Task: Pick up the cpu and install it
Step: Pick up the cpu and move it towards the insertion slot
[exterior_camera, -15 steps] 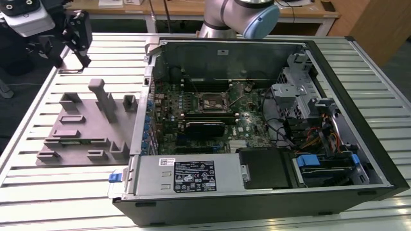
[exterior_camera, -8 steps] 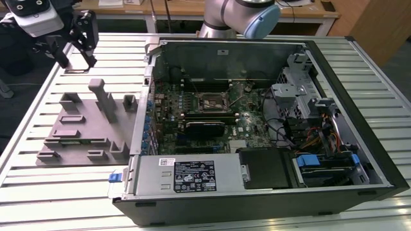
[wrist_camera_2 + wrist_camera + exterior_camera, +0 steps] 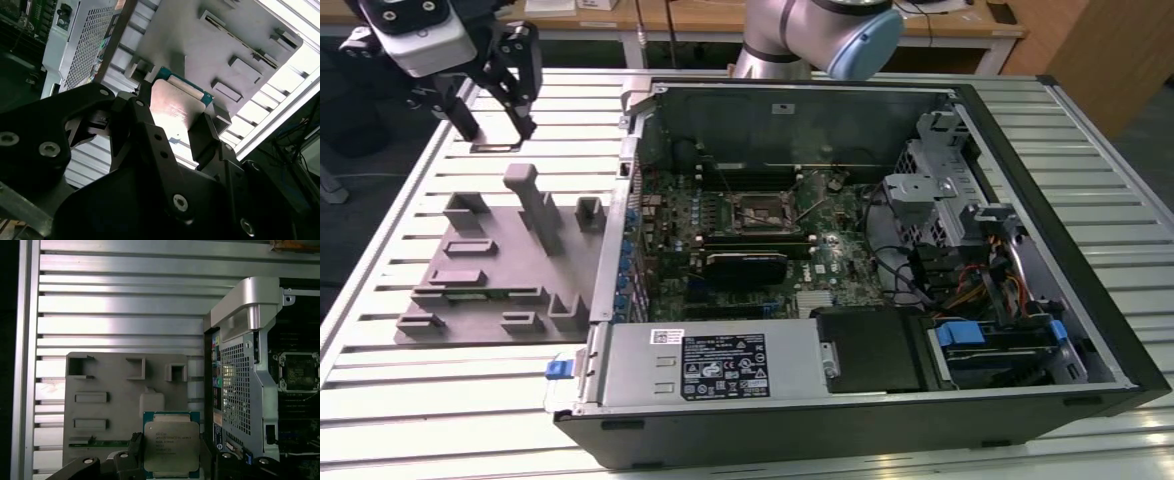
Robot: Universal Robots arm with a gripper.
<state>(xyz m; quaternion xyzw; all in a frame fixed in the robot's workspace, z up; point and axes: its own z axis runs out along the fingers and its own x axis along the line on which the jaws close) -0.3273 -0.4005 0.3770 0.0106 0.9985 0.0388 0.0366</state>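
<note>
While raised over the slatted aluminium tabletop [image 3: 400, 200] near the grey plastic fixture tray [image 3: 494, 285], the black two-finger tool [image 3: 495, 128] is clamped on the small square cpu with silvery metal lid and green rim [image 3: 171, 447], fingers [image 3: 134, 446] on opposite edges. The motherboard socket [image 3: 761, 212] in the open black computer case [image 3: 1067, 250] is well apart from it.

The exterior view is evenly bright, though the inside of the open black computer case [image 3: 854, 440], well apart from the black metal claw [image 3: 496, 138], lies dim. In the second wrist view the ribbed silver aluminium table [image 3: 295, 75] beyond the claw burns out to white glare. The claw itself is a dark silhouette, and the flat square silvery-topped cpu [image 3: 170, 105] in its grip carries a pale pinkish sheen.
</note>
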